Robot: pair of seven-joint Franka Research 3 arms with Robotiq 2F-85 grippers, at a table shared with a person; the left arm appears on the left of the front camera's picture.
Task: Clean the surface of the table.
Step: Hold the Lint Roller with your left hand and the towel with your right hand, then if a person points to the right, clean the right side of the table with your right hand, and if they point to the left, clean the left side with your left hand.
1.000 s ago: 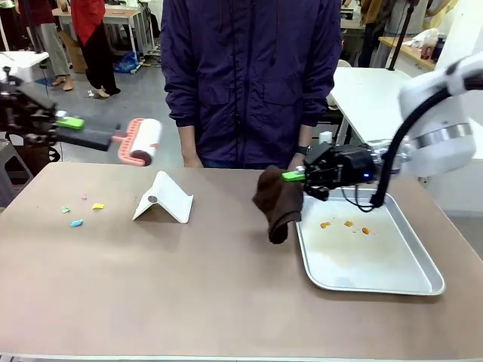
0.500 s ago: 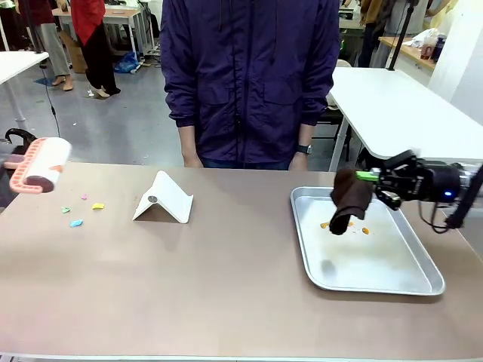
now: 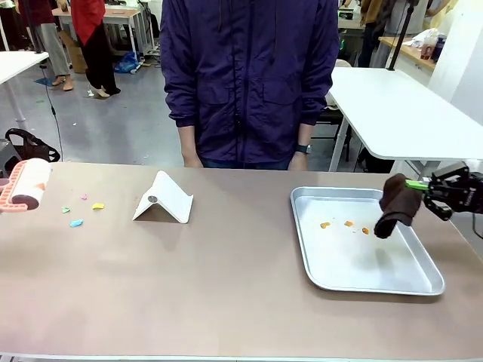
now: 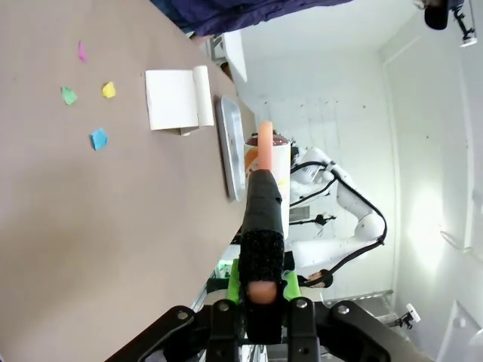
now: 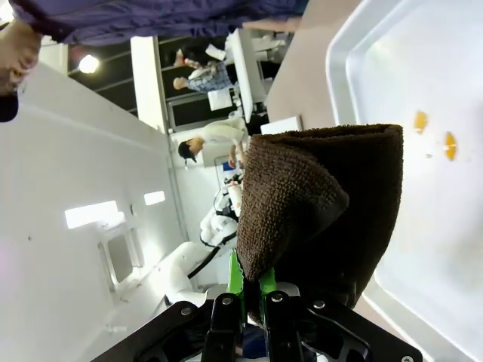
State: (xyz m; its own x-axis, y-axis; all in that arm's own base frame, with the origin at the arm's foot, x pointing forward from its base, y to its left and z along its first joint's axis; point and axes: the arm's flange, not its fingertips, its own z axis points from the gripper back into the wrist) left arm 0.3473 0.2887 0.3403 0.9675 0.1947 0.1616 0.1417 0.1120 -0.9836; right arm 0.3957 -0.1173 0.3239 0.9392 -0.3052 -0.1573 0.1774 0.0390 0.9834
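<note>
While table [image 3: 226,294] spans the front view, both grippers grip tools

Silver tray [image 3: 355,268] sits on its right half. Right gripper [image 3: 417,185] clamps brown cloth [image 3: 398,204] over tray's right rim. Left gripper [image 4: 260,290] clamps lint roller [image 3: 23,185] handle at left edge. Paper scraps [image 3: 77,222] lie nearby.

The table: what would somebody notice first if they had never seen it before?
Most striking is the brown cloth dangling from the robot's right hand over the right side of the silver tray, which has orange crumbs in it. At the left edge of the table, the left hand holds a pink-and-white lint roller near little coloured paper scraps.
</note>
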